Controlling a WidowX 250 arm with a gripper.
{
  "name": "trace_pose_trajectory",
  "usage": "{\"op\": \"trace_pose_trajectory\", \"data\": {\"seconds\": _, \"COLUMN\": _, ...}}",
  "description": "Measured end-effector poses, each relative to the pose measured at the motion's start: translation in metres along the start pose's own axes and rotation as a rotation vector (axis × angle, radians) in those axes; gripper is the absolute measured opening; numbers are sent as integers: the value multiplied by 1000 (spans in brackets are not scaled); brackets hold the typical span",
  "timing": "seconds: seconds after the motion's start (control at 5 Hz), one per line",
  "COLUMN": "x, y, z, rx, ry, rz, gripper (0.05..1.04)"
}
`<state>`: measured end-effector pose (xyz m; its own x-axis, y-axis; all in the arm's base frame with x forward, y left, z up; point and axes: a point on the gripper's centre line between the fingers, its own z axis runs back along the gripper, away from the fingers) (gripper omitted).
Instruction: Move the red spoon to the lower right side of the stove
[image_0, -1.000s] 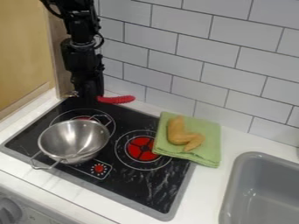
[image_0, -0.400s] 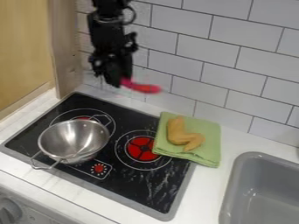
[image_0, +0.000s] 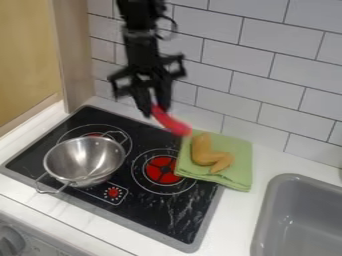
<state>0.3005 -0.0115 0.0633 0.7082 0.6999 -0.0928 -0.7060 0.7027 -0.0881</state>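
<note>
— What is shown in the camera view?
— A red spoon (image_0: 172, 123) is held by one end in the pincer (image_0: 155, 109), which is closed around it above the back edge of the black stove (image_0: 175, 220). The spoon's free end is tilted down toward the lower right, near a green cloth (image_0: 239, 172) on which a toy chicken (image_0: 206, 156) is laid.

— What has been changed?
— The spoon has been raised from its low position at the back left of the stove, then carried rightward along the tiled wall (image_0: 267, 75). Its free end, pointed mostly sideways before, is now angled downward. The metal pot (image_0: 81, 162) at the left has been left undisturbed.

— What is meant by that for the task?
— The grasp seems secured, and the carry is perhaps half done. The spoon should next be brought forward past the right burner (image_0: 161, 170), then lowered and released at the lower right.

— What could go wrong?
— The cloth or chicken could be brushed by the hanging end, or the spoon could be swivelled in the grip.
</note>
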Motion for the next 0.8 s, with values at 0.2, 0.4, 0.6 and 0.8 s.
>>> {"op": "trace_pose_trajectory", "data": {"seconds": 0.2, "x": -33, "y": -5, "z": -9, "rx": 88, "ry": 21, "rz": -238, "gripper": 273}}
{"op": "trace_pose_trajectory", "data": {"seconds": 0.4, "x": -66, "y": 6, "z": -11, "rx": 43, "ry": -16, "rz": -104, "gripper": 272}}
{"op": "trace_pose_trajectory", "data": {"seconds": 0.6, "x": -86, "y": 15, "z": -21, "rx": 12, "ry": -12, "rz": -42, "gripper": 272}}
{"op": "trace_pose_trajectory", "data": {"seconds": 0.8, "x": -106, "y": 17, "z": -35, "rx": 28, "ry": -44, "rz": 12, "gripper": 272}}
